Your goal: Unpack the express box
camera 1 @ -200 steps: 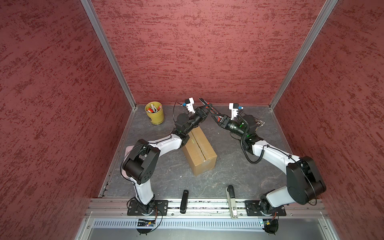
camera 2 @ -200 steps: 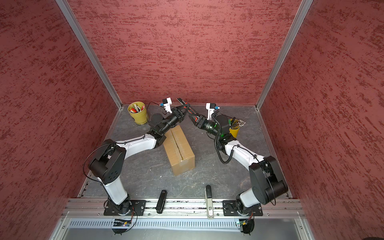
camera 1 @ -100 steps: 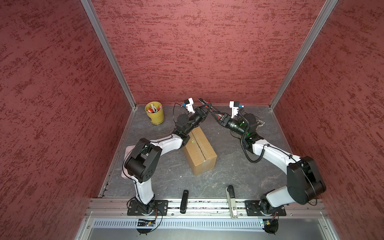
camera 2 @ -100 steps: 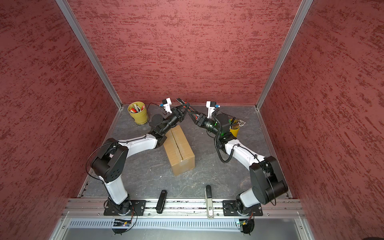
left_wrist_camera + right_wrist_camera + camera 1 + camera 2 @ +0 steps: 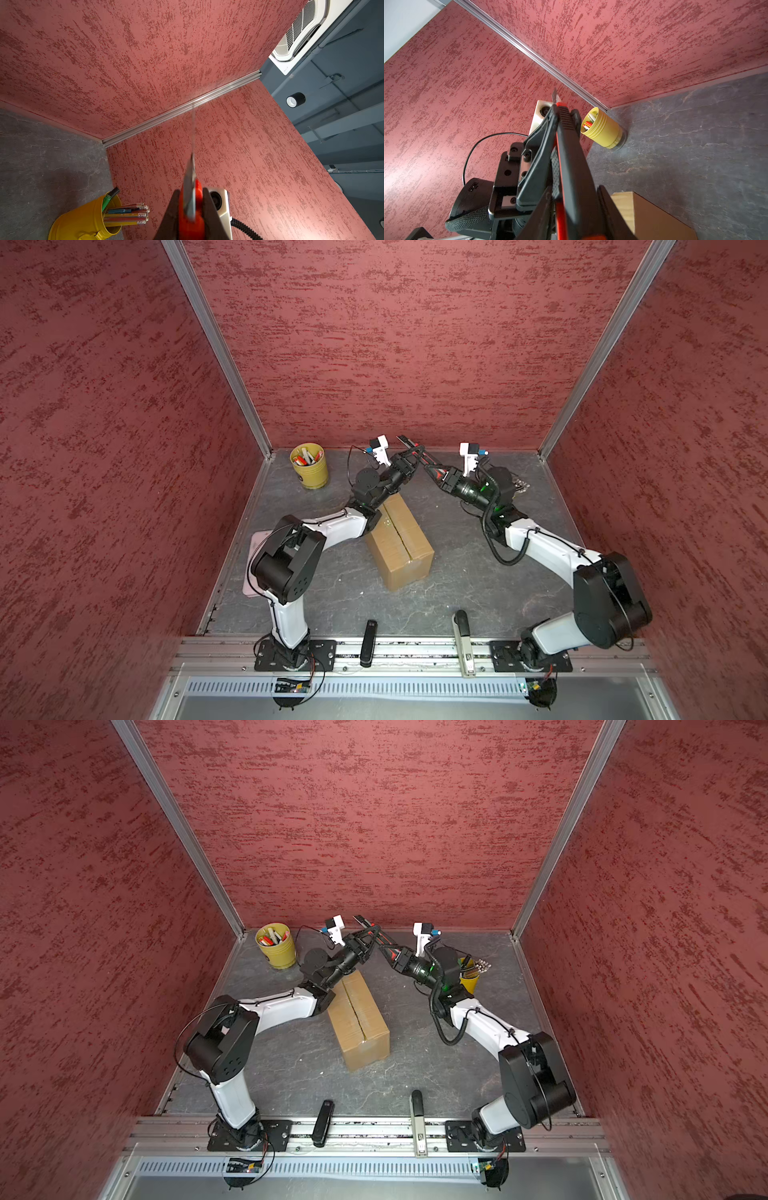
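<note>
While pinched flat between the pressed-together jaws of the left gripper (image 5: 411,457) near its blade end, utility knife (image 5: 566,166): red and black, blade out, tip angled up toward back wall (image 5: 395,344). Handle flanked by right gripper (image 5: 574,193); gripping or merely bracketing, not discernible. Express box (image 5: 401,541): on table (image 5: 457,585), flaps closed, below the blade and nearer the bases, seam running far-left to near-right, closest to left arm (image 5: 332,526).

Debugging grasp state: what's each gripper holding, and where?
Left gripper: shut on the box cutter near its blade end. Right gripper: jaws around the handle end; whether they grip cannot be told.
</note>
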You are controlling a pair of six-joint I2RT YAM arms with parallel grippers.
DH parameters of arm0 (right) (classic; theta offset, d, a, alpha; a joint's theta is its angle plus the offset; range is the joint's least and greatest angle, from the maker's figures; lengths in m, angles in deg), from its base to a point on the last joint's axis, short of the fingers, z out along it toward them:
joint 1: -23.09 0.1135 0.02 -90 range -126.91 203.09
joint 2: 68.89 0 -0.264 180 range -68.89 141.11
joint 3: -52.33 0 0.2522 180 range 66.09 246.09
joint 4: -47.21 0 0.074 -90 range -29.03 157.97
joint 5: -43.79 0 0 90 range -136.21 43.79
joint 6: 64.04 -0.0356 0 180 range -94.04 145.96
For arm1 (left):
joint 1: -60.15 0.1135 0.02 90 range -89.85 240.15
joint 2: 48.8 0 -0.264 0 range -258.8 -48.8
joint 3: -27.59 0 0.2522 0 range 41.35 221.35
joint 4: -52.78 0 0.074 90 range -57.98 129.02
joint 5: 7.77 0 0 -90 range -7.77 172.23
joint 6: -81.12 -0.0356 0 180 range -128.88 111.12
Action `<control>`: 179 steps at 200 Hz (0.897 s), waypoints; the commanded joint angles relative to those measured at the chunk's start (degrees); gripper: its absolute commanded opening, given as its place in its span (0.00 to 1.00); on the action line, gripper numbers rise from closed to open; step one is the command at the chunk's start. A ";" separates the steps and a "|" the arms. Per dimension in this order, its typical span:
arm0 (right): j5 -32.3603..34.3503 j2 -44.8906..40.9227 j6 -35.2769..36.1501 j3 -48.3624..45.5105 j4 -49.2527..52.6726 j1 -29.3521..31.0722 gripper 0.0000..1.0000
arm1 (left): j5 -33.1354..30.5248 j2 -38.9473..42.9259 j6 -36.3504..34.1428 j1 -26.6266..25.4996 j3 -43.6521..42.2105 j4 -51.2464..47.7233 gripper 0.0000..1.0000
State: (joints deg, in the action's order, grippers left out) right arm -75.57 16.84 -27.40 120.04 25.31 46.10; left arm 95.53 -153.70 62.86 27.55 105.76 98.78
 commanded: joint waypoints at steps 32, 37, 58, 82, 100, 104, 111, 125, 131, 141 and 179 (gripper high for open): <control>1.51 -0.26 -0.43 4.36 -6.42 0.68 0.21 | 7.98 -2.41 -2.22 -4.31 -1.38 -3.78 0.00; 1.53 -0.30 -0.43 4.32 -6.43 0.62 0.20 | 7.98 -2.41 -2.15 -4.31 -1.46 -3.74 0.00; 1.55 -0.46 -0.36 4.08 -6.68 0.62 0.14 | 7.88 -2.38 -2.29 -4.31 -1.99 -3.69 0.00; 1.87 -0.89 -0.32 3.49 -6.97 0.64 0.09 | 7.88 -2.31 -2.40 -4.31 -2.17 -3.69 0.00; 2.27 -1.40 -0.15 3.01 -6.89 0.64 0.06 | 7.88 -2.24 -2.40 -4.31 -2.28 -3.69 0.00; 2.30 -1.53 0.00 2.92 -6.76 0.64 0.05 | 7.84 -2.24 -2.40 -4.31 -2.31 -3.69 0.00; 2.51 -1.71 0.26 2.91 -6.31 0.64 0.04 | 7.81 -2.15 -2.51 -4.31 -2.42 -3.69 0.00; 2.95 -2.03 0.79 2.92 -4.88 0.63 0.02 | 7.79 -2.00 -2.59 -4.23 -2.42 -4.08 0.00; 3.08 -2.11 1.08 2.91 -4.22 0.59 0.02 | 7.80 -1.95 -2.70 -4.14 -2.36 -4.21 0.00; 3.41 -2.18 1.56 2.91 -2.95 0.63 0.00 | 7.88 -1.67 -2.99 -3.99 -2.38 -4.44 0.00; 4.79 -3.81 3.47 1.77 0.04 0.63 0.00 | 7.71 0.10 -5.02 -3.55 -2.65 -6.36 0.00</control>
State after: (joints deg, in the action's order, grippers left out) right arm -76.45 16.23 -27.82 120.04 25.71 46.14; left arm 95.18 -153.79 65.37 27.46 105.25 99.18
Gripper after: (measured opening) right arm 0.224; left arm 0.169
